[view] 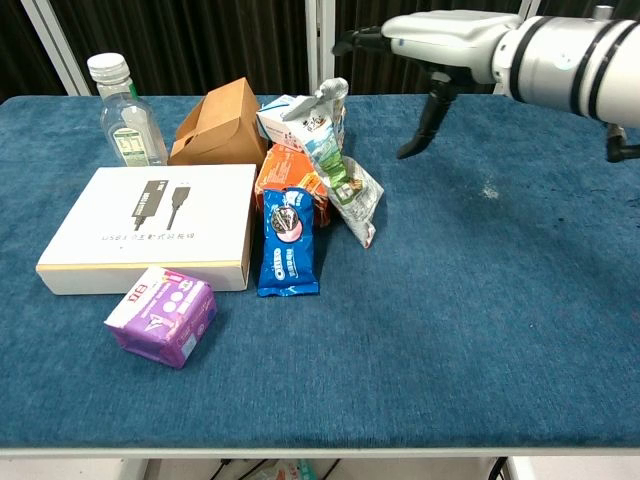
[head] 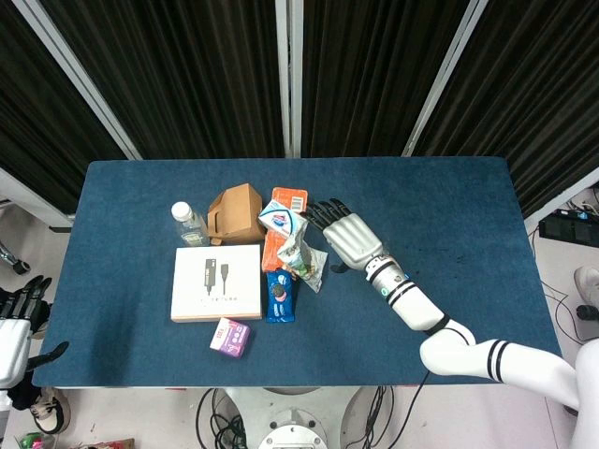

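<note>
My right hand (head: 348,236) hovers flat, fingers spread and holding nothing, just beside the crinkly foil snack pouch (view: 345,185) leaning on the orange box (head: 279,229). A glossy blue cookie packet (view: 287,243) lies beside the smooth white cardboard box (head: 216,282). My left hand (head: 17,323) is cut off at the frame edge; it is open.

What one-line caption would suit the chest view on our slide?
Right hand hovers open next to a crinkled snack pouch beside a blue cookie packet, white box and water bottle.

Blue-clothed table (head: 468,215) before black pleated curtains (head: 187,75), pale floor (head: 28,234) beside.
</note>
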{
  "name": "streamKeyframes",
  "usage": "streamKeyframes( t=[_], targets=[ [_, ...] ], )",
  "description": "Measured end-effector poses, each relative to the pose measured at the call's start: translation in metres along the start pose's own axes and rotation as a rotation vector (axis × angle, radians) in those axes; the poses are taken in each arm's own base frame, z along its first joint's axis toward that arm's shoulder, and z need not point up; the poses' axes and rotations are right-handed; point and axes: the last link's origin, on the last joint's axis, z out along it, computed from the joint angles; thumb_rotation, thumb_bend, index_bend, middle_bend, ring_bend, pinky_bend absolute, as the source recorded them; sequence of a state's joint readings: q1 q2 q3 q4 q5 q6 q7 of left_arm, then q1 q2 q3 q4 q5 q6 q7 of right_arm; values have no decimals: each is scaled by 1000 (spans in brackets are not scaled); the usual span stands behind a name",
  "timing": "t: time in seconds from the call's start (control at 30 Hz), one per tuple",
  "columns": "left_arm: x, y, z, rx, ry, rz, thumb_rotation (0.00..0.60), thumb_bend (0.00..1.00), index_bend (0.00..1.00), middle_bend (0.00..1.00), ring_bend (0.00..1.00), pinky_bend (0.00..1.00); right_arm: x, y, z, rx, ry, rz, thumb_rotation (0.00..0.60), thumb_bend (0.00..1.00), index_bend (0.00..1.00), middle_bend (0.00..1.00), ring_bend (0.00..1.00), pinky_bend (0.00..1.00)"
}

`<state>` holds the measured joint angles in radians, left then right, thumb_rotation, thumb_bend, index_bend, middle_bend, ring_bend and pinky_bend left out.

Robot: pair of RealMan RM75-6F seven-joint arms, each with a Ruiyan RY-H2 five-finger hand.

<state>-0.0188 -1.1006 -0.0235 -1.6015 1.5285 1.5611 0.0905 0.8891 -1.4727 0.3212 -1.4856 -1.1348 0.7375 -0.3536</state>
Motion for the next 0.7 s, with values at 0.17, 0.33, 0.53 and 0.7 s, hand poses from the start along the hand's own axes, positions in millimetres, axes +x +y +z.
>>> streamKeyframes(
  t=[0.17, 0.33, 0.53, 0.7],
  targets=[
    [0, 0, 2, -1, -2, -3, 598, 38, 75, 55, 129, 234, -1, -7, 10, 26, -48, -4, 600, 0, 0, 0, 0, 0],
    [-2, 0, 2, -1, -4, -6, 597, 39, 75, 55, 129, 234, -4, -16, 19, 45, -51, -12, 600, 0, 0, 0, 0, 0],
    [-1, -2, 0, 5, -2, -7, 597, 39, 75, 55, 129, 234, -10, -25, 32, 60, -65, -13, 600, 0, 0, 36, 1, 12],
    [-1, -5, -2, 13, -3, -6, 597, 39, 75, 55, 129, 234, -17, -28, 35, 59, -53, -25, 600, 36, 238, 257, 177, 238]
  ],
)
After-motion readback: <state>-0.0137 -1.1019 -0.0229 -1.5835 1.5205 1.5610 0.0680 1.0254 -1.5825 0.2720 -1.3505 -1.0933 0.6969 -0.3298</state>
